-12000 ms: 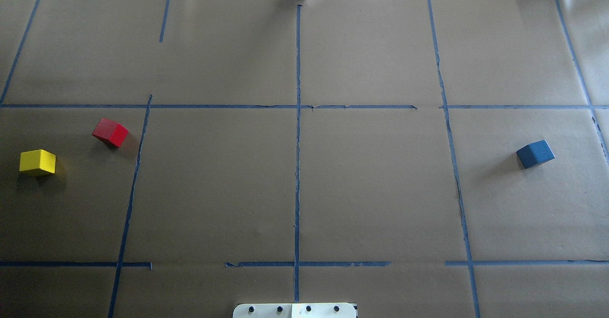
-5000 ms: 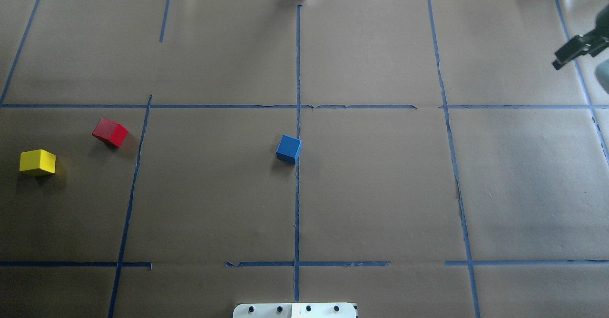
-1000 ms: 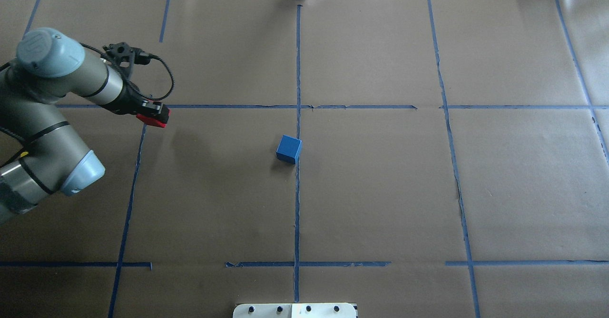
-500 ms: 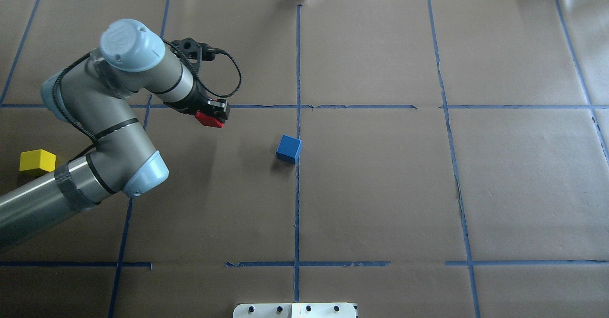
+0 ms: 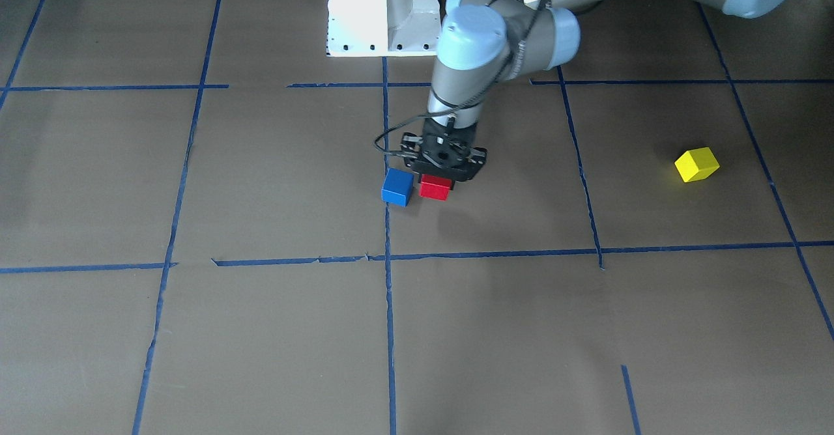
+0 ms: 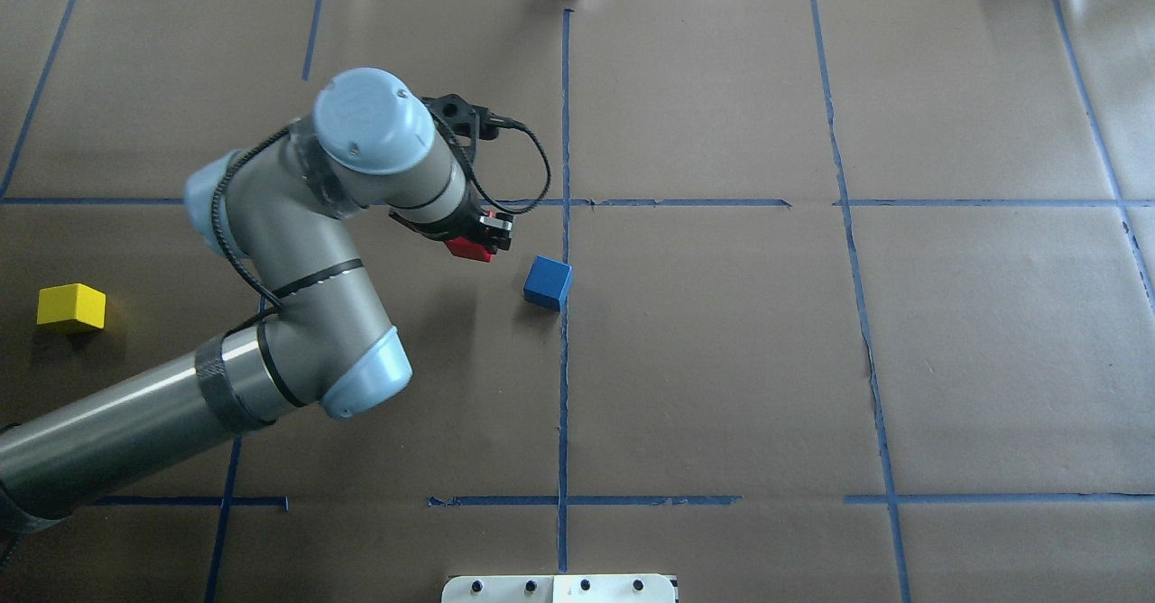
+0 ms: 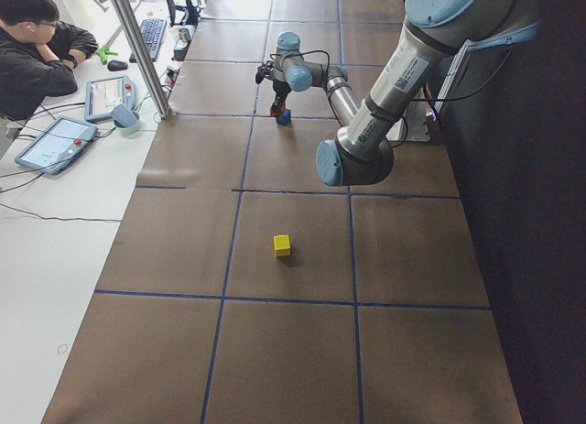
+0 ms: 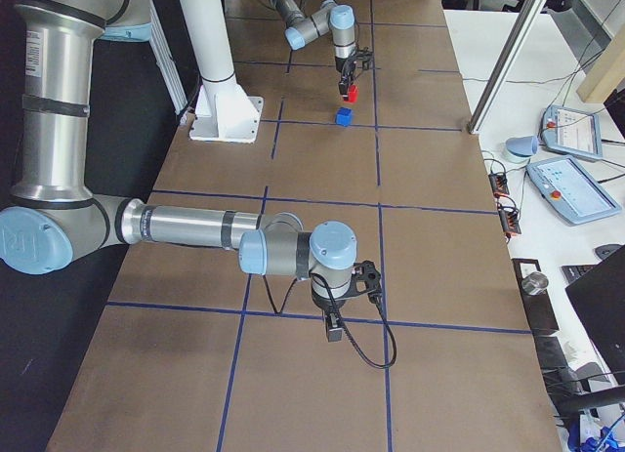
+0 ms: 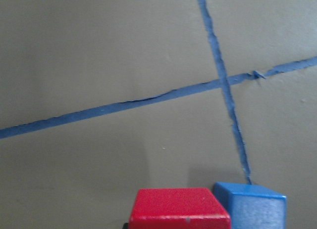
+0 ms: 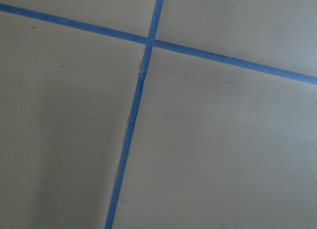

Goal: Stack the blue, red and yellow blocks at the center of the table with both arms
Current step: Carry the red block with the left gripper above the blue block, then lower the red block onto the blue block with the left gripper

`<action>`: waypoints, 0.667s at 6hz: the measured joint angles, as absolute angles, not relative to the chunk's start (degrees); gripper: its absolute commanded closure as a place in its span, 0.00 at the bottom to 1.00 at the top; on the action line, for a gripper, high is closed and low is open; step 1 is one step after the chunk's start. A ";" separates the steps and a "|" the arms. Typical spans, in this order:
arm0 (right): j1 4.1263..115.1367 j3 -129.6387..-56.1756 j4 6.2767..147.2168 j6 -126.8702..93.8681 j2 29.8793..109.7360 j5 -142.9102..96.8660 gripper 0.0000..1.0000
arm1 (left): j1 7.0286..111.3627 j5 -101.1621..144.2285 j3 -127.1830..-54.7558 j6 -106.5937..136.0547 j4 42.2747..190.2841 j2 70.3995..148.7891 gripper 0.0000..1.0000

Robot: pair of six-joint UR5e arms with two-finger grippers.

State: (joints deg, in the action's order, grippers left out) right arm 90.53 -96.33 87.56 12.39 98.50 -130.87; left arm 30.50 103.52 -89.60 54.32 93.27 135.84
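My left gripper (image 6: 478, 244) is shut on the red block (image 6: 472, 249) and holds it above the table, just left of the blue block (image 6: 547, 282) in the overhead view. The blue block rests at the table's center by the middle tape line. In the front-facing view the red block (image 5: 435, 188) hangs to the right of the blue block (image 5: 397, 187). The left wrist view shows the red block (image 9: 179, 208) beside the blue block (image 9: 252, 206). The yellow block (image 6: 70, 306) lies at the far left. My right gripper (image 8: 334, 330) shows only in the exterior right view; it is empty, but I cannot tell whether it is open or shut.
Blue tape lines grid the brown paper. The robot's white base plate (image 6: 559, 589) sits at the near edge. An operator (image 7: 37, 39) and tablets (image 7: 55, 145) are at a side table beyond the far edge.
My left arm has carried the red block rightward from the left side to just beside the blue block. Earlier the blue block moved from the right to the center.
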 measured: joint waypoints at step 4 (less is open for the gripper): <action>90.53 -96.27 87.54 12.39 98.96 -130.87 0.00 | 28.87 102.77 -84.63 53.78 92.84 139.29 0.70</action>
State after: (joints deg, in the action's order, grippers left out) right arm 90.53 -96.27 87.54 12.39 98.96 -130.87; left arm 28.87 102.77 -84.63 53.78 92.84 139.29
